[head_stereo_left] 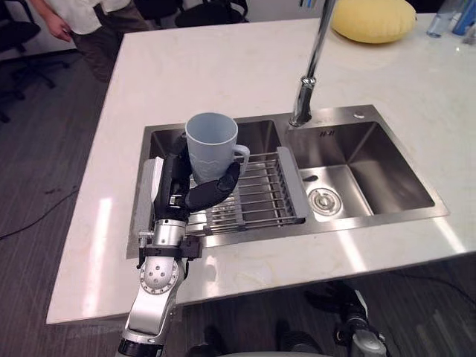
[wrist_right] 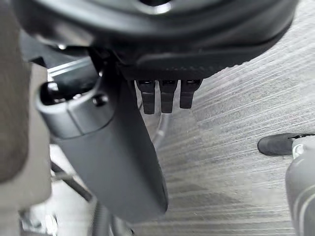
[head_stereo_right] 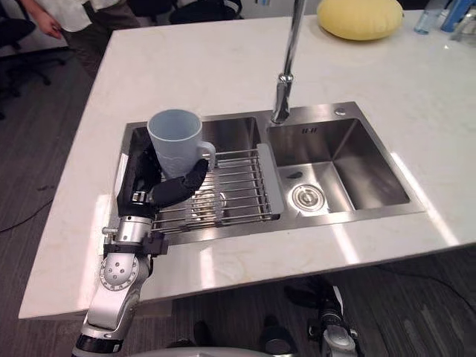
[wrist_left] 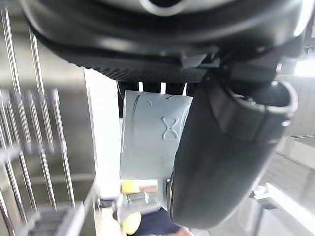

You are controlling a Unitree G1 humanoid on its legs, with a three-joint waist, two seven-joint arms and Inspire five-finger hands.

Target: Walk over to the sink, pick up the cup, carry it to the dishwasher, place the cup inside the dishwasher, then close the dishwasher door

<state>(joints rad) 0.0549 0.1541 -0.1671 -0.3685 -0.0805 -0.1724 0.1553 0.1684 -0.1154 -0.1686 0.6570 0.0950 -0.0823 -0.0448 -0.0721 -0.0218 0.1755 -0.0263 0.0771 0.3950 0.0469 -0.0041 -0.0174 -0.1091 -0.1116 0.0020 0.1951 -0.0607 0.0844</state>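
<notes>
A light blue cup [head_stereo_left: 212,145] with a handle stays upright, lifted just above the wire rack [head_stereo_left: 264,193] in the sink's left basin. My left hand [head_stereo_left: 178,190] is shut on it, with the fingers behind its lower wall and the thumb curled across the front. In the left wrist view the cup [wrist_left: 152,132] shows between the fingers and the thumb [wrist_left: 221,162]. My right hand [wrist_right: 113,152] hangs over the grey floor, relaxed and holding nothing.
The double steel sink [head_stereo_left: 357,111] is set into a pale stone counter [head_stereo_left: 223,67], with a tall faucet [head_stereo_left: 309,74] between the basins. A yellow cushion [head_stereo_left: 372,18] lies at the counter's far edge. A person [head_stereo_left: 74,18] stands at the far left corner.
</notes>
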